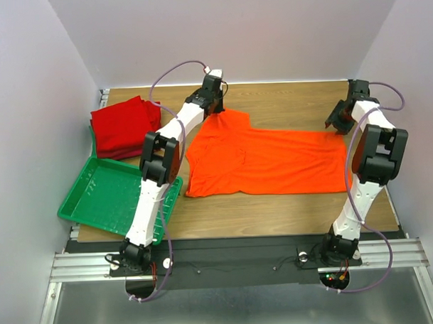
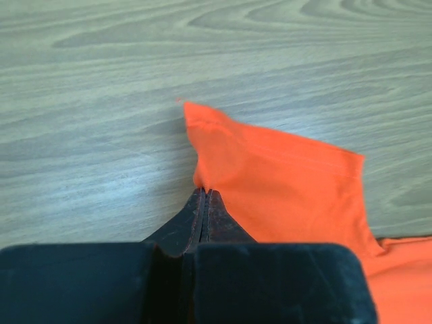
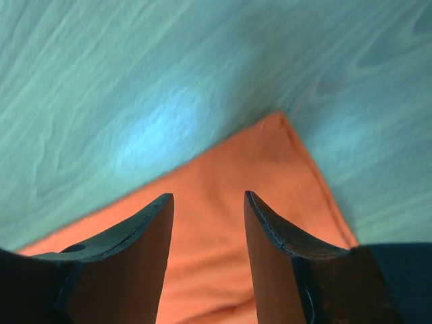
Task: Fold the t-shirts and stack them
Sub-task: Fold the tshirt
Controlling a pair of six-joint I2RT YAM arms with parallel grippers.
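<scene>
The bright orange t-shirt (image 1: 266,160) lies spread flat on the wooden table. My left gripper (image 1: 216,99) is at its far left sleeve; in the left wrist view the jaws (image 2: 204,192) are shut, pinching the edge of the orange sleeve (image 2: 277,169), which rises a little off the wood. My right gripper (image 1: 339,121) is open over the shirt's far right corner (image 3: 270,155), one finger on each side above the cloth, holding nothing. Deep red folded t-shirts (image 1: 124,126) lie stacked at the far left.
A green plastic grid tray (image 1: 104,198) sits at the near left, partly under my left arm. Grey walls close in the table on the left, back and right. Bare wood shows in front of the orange shirt (image 1: 275,213).
</scene>
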